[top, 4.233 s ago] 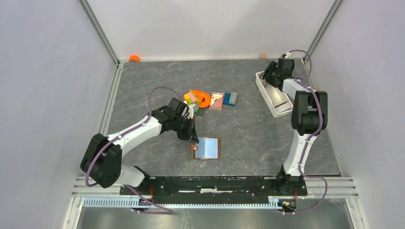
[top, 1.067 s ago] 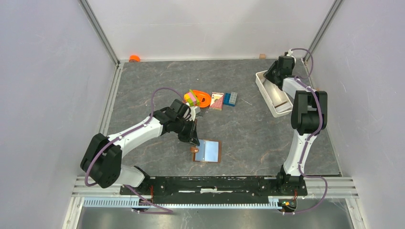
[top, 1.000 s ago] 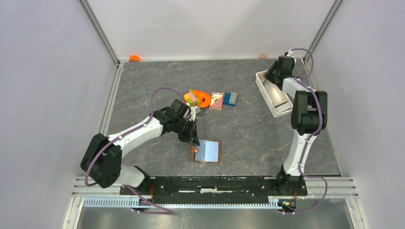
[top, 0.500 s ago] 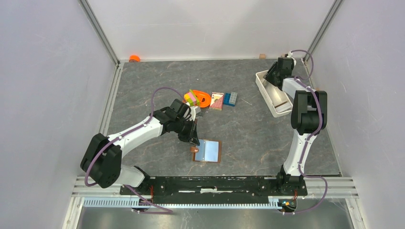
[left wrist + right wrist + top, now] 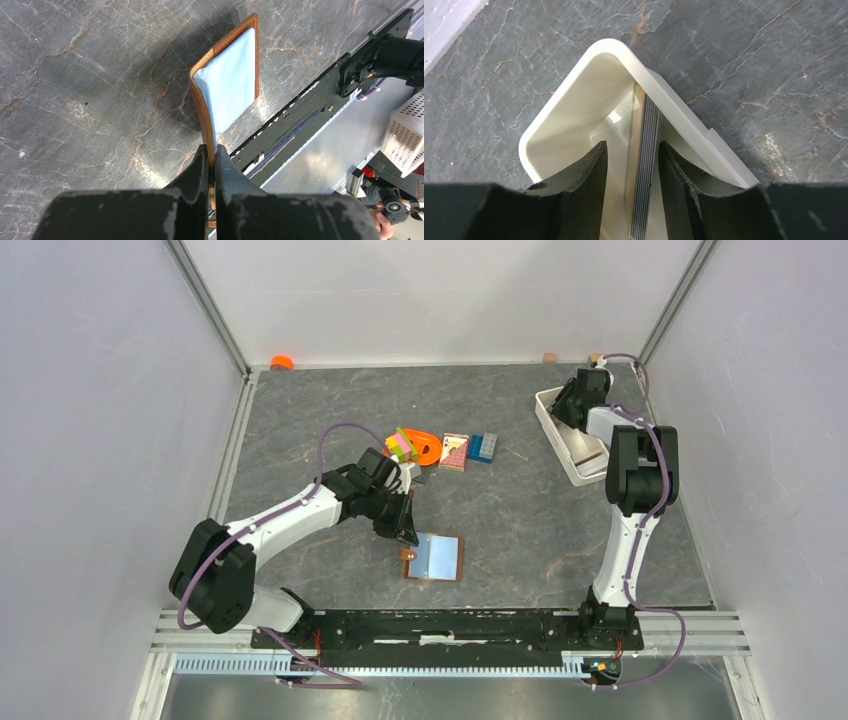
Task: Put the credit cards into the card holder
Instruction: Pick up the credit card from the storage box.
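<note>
Nearest you, in the lower centre of the top view, the card holder [image 5: 432, 577] is lying open on the worktop [image 5: 520, 520], with its light blue sleeve pages showing inside. Your left gripper [image 5: 212, 150] is pinching the holder's brown leather edge, jaws closed tight on it, and seems to be holding that edge raised.

Further up, mid-frame, a pink-and-white block [image 5: 455, 451] and blue bricks [image 5: 483, 447] are lying well apart from both grippers.

Farthest, in the upper right, your right gripper [image 5: 633, 145] is reaching down into the white tray [image 5: 569, 100], jaws partly open and gripping nothing. The remaining credit cards [image 5: 646, 150] are standing there on edge as a thin stack against the tray's wall.

The coming move is turning on this: the stack is sitting between the two fingers [image 5: 584, 170], closer to the right-hand one in the wrist view. Its long edge is running up the frame in line with them, so closing would be squeezing its flat faces. The right arm is far nearer to these cards
</note>
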Controlling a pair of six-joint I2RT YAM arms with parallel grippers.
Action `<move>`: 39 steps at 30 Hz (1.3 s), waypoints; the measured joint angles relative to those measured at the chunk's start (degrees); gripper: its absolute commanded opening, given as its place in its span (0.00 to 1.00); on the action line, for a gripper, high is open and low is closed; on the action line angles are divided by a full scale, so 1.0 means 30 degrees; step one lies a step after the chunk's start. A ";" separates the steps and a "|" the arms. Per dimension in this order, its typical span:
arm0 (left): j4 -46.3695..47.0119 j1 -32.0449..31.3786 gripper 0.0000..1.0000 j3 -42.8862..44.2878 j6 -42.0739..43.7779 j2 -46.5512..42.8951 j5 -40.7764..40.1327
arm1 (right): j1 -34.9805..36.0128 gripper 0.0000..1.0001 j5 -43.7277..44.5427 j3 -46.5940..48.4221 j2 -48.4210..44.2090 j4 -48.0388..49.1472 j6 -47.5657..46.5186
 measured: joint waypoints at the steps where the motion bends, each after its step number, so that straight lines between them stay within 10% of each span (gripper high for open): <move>1: 0.0000 0.0000 0.02 0.0000 0.0022 0.0015 0.0000 | 0.0000 0.47 -0.0029 0.0000 0.0000 0.0036 -0.0007; 39: -0.0007 -0.0117 0.02 0.0000 0.0087 0.0117 0.0007 | 0.0000 0.35 0.0226 -0.1013 -0.1596 0.0758 -0.0044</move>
